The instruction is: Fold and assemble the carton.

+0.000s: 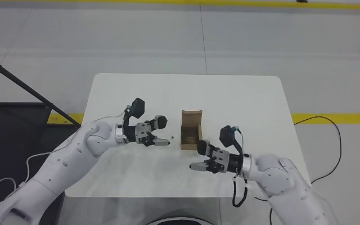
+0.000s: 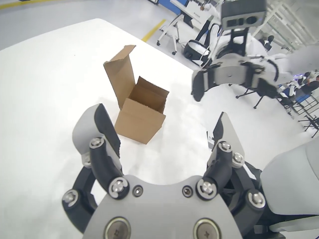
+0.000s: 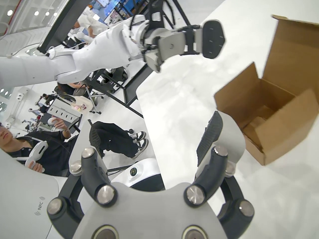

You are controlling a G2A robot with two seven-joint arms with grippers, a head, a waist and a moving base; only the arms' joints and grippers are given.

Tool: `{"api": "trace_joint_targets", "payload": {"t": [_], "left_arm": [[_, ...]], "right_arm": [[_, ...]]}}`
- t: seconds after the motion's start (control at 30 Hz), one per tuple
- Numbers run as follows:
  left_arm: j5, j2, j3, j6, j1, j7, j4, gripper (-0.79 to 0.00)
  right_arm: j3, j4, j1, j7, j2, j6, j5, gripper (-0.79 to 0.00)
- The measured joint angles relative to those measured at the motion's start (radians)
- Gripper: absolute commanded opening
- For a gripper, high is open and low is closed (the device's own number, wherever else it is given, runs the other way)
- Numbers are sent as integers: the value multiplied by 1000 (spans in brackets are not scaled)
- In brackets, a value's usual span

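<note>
Carton (image 1: 191, 130) plain brown; table (image 1: 242, 101) white; floor (image 1: 140, 39) grey, yellow-lined.

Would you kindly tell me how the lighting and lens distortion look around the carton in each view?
Top view: soft, even light; the carton casts barely any shadow on the table. Left wrist view: wide-angle bending bows the table's edge. Right wrist view: stronger bending skews the carton, and ceiling lamps glare as bright dots.

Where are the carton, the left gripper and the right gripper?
carton (image 2: 138, 123): left wrist view, front wall.
left gripper (image 1: 162, 133): top view, between fingertips.
right gripper (image 1: 199, 157): top view, between fingertips.
</note>
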Motion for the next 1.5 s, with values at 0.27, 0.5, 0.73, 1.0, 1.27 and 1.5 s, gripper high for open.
{"api": "trace_joint_targets", "payload": {"t": [0.27, 0.5, 0.73, 1.0, 1.27, 1.5], "left_arm": [[-83, -14, 26, 1, 19, -23, -42, 0], [-95, -36, 55, 1, -6, -66, -24, 0], [-37, -39, 29, 11, -14, -67, 32, 0], [-46, -41, 22, 44, 5, -56, 11, 0], [-62, -48, -3, 139, 20, -96, 5, -71], [-81, -59, -1, 201, 9, -204, 12, -28]], "right_arm": [[18, 5, -37, -148, -6, 55, -64, 0], [4, 49, -16, -209, -16, 45, -45, 0], [3, 54, -12, -207, -17, 41, -40, 0], [-13, 64, -5, -209, -25, 105, -6, 0], [1, 79, 7, -220, -29, 150, -23, 0], [9, 69, 7, -180, -29, 239, -76, 0]]}}
